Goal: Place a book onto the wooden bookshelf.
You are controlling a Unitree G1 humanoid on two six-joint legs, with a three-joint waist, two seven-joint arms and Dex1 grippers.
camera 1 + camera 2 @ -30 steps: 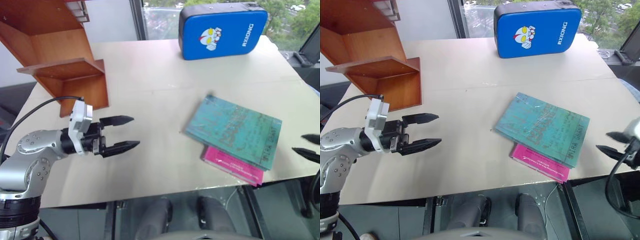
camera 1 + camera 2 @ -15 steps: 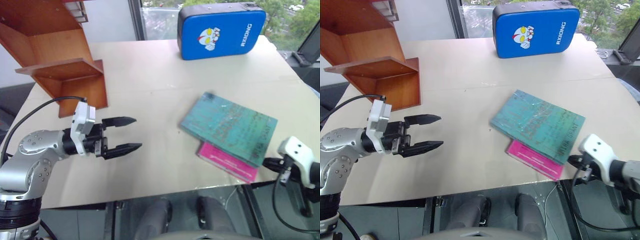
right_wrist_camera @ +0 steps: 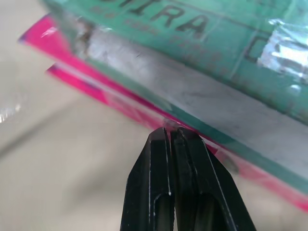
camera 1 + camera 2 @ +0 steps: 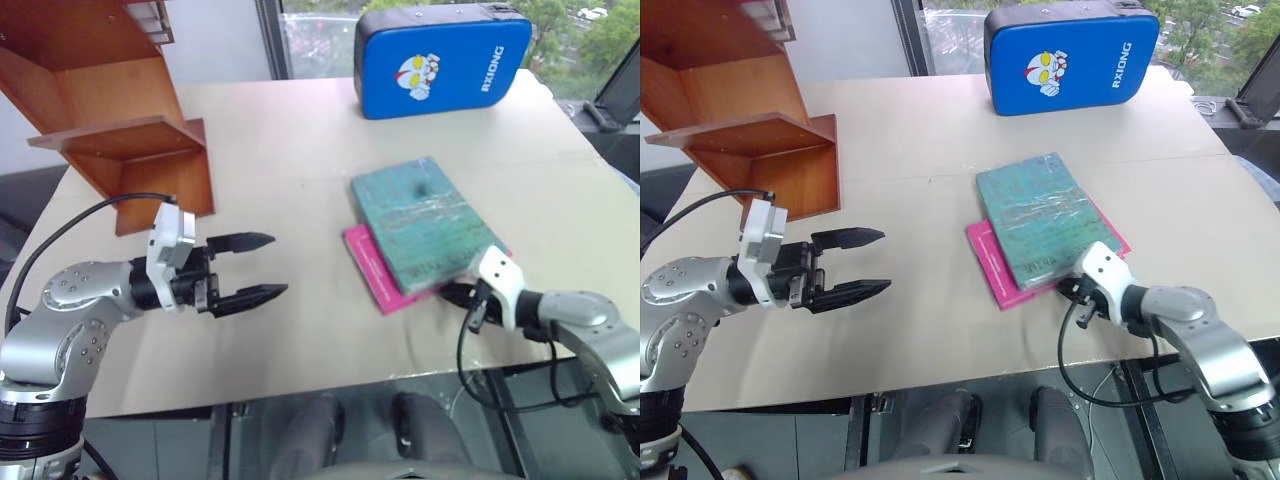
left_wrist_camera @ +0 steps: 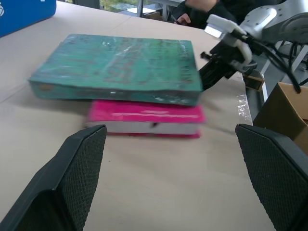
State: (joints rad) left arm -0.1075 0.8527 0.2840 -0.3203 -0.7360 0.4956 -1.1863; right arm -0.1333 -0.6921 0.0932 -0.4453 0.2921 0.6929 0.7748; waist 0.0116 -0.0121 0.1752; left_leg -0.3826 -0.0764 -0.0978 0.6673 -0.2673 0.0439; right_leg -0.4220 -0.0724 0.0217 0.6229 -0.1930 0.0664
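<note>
Teal book (image 4: 420,222) is sitting near the tabletop's (image 4: 300,150) middle; my shut right pincer (image 3: 169,137) is nudging its side, while the left pincer (image 4: 247,270) is gaping wide.

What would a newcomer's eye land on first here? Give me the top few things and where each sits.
The bright blue padded case stands at the table's far edge. Near the middle, the teal-green book lies on a magenta-pink book, with the shut right gripper at their near corner. The reddish-brown wooden bookshelf stands at far left, and the open left gripper hangs over the table in front of it.
</note>
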